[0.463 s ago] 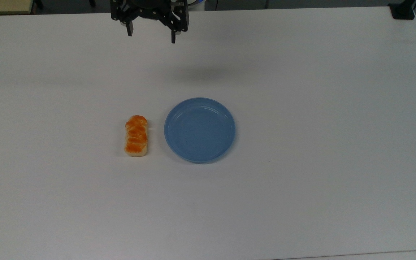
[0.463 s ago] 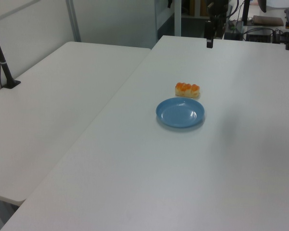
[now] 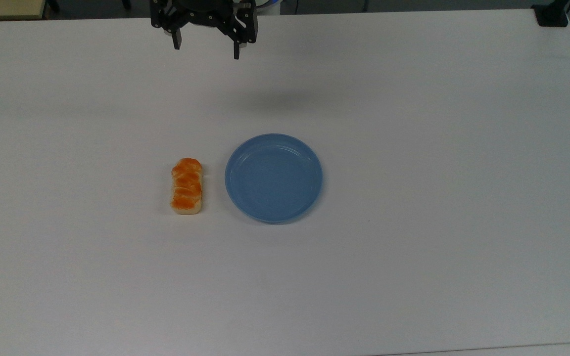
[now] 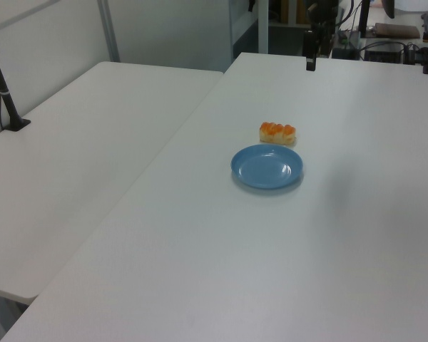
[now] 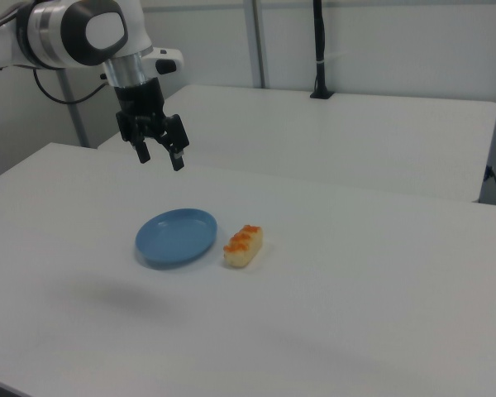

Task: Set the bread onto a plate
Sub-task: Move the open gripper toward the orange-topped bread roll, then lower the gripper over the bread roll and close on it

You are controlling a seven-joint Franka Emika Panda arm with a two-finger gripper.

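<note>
Black gripper (image 3: 207,51) marginally higher than before.

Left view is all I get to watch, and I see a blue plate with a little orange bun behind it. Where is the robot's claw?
Observer: The gripper hangs in the air above the white table, well away from the bread, as the right view shows.
Operator: Is it holding anything?
Observer: No. In the top view its two fingers stand apart with nothing between them.
Operator: Is the bun touching the plate?
Observer: No. The top view shows a strip of bare table between the bread and the plate, with the bread on the top view's left.
</note>
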